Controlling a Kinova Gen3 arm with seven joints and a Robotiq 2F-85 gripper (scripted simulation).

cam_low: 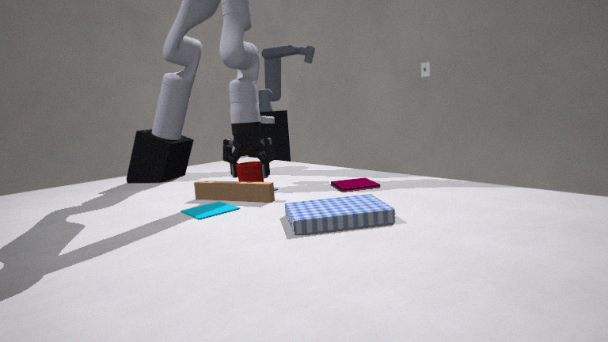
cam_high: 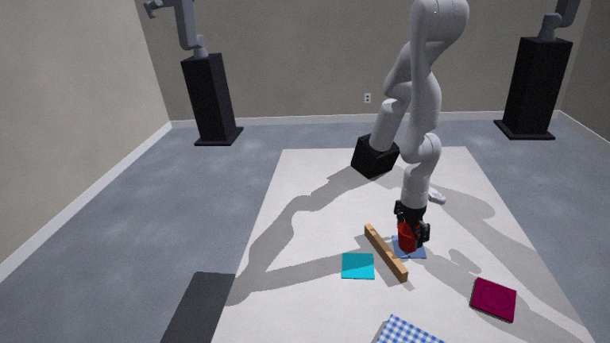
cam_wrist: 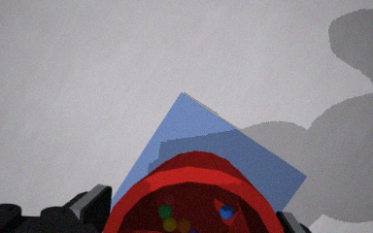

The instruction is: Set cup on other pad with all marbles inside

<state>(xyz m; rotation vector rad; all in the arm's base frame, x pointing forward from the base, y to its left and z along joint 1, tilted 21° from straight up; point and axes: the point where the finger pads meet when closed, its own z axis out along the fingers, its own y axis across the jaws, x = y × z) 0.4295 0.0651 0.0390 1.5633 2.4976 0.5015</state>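
A red cup (cam_high: pixel 407 236) stands upright on a blue pad (cam_high: pixel 408 248), on the right side of the wooden rail (cam_high: pixel 385 252). Several coloured marbles (cam_wrist: pixel 181 219) lie inside it in the wrist view. My gripper (cam_high: pixel 411 230) is open and lowered around the cup, one finger on each side of it; it also shows in the exterior view (cam_low: pixel 248 165). The cup (cam_low: pixel 249 171) sits between the fingers, which stand wide. A cyan pad (cam_high: pixel 357 265) lies flat on the left side of the rail.
A magenta flat block (cam_high: pixel 492 298) lies to the right front. A blue checked box (cam_low: pixel 339 212) sits near the front edge of the mat. The arm's black base (cam_high: pixel 374 156) stands behind. Two other arms on black pedestals stand at the back.
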